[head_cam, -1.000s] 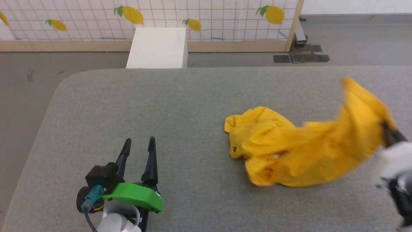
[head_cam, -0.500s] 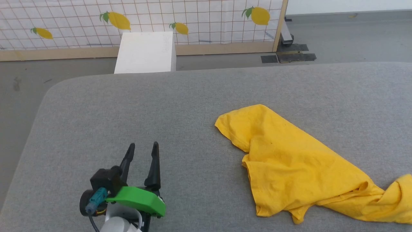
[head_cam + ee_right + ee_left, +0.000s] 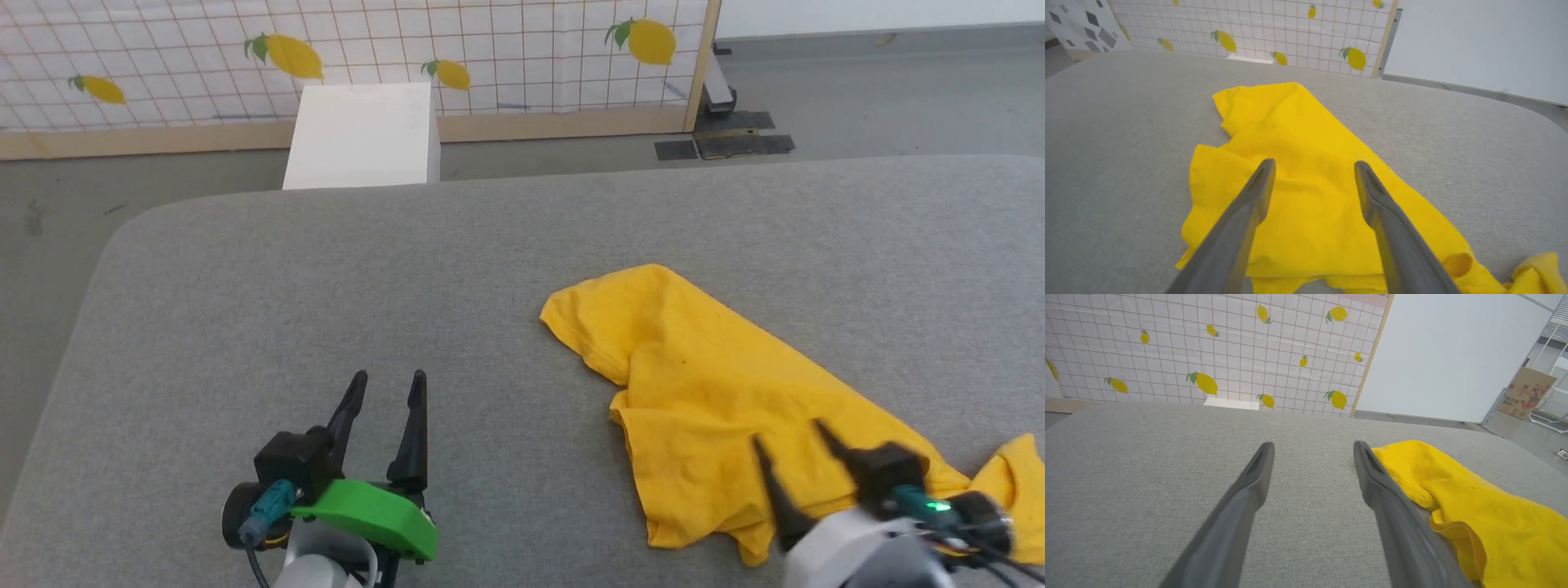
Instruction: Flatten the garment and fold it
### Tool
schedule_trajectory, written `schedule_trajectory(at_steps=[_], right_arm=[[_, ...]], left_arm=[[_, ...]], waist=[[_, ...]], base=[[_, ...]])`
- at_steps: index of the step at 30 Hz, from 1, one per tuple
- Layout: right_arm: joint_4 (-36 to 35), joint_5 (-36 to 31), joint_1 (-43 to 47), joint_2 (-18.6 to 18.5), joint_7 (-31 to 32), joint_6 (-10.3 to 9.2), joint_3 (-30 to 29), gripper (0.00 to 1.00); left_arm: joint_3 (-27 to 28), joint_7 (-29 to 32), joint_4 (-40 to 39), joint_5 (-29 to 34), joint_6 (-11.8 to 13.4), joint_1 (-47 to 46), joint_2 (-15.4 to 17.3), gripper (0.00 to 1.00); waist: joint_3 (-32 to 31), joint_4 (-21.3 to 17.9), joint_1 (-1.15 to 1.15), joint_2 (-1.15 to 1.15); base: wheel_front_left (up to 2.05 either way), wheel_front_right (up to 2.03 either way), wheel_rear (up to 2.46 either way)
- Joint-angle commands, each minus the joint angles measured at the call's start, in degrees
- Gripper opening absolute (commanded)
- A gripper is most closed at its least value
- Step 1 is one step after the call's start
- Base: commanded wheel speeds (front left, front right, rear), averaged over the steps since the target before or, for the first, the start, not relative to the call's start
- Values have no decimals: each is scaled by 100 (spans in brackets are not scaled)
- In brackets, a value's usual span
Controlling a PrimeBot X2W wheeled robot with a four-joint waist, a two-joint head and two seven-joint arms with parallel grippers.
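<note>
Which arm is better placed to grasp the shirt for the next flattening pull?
Probably right: the right pincer hangs open directly over the yellow T-shirt, while the left pincer stands open over the grey surface beside it.

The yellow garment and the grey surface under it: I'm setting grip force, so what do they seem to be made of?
The garment is likely a soft, matte cotton-type knit: it lies limp, creases and curls at its hems, without shine. The grey surface seems a matte woven or felt-like fabric covering: a fine speckled weave shows, and its rounded corner may hint at padding.
</note>
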Motion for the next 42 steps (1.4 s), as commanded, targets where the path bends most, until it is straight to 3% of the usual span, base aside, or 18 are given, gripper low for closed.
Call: schedule_trajectory(at_steps=[1,5,6,11,12,13,15,24,30,32,36,42], right_arm=[[42,105,-26,-138,129,-10,290,100],[367,317,-211,-350,796,-10,1128,100],[580,382,-303,-440,1240,-10,1444,100],[1031,618,-661,-431,2160,-10,1771,100],[1081,632,-689,-430,2271,-10,1778,90],[1137,646,-722,-437,2413,-10,1808,36],[1164,703,-776,-461,2568,-10,1871,0],[300,1153,-1163,-426,2056,-10,1220,0],[-252,1043,-1418,-358,1882,-10,-732,0],[-119,811,-1552,-300,1898,-10,-1671,0],[605,335,-1856,-334,1971,-10,-2943,0],[2015,-30,-2421,-490,1905,-10,-4047,3]], left_arm=[[-10,-25,-11,5,-21,-22,-14,100],[-64,-25,-14,-14,-16,-75,-22,100],[-84,-25,-12,-33,-9,-110,-25,100],[-120,-25,-69,-72,29,-258,-32,100],[-124,-25,-72,-74,35,-272,-33,100],[-122,-25,-75,-80,41,-285,-34,100],[-119,-25,-73,-87,55,-297,-34,100],[-72,-25,-60,-116,98,-293,-36,100],[-90,-25,-51,-110,82,-287,-36,100],[-110,-25,-51,-103,74,-299,-36,100],[-145,-25,-46,-78,56,-358,-36,100],[-164,-25,-32,-7,28,-492,-36,100]], waist=[[81,90,0,0],[256,271,0,0],[346,380,0,0],[677,704,0,0],[706,731,0,0],[731,755,0,0],[756,781,0,0],[645,603,0,0],[563,433,0,0],[584,395,0,0],[678,375,0,0],[898,416,0,0]], base=[[0,0,0],[0,0,0],[0,0,0],[0,0,0],[0,0,0],[0,0,0],[0,0,0],[0,0,0],[0,0,0],[0,0,0],[0,0,0],[0,0,0]])
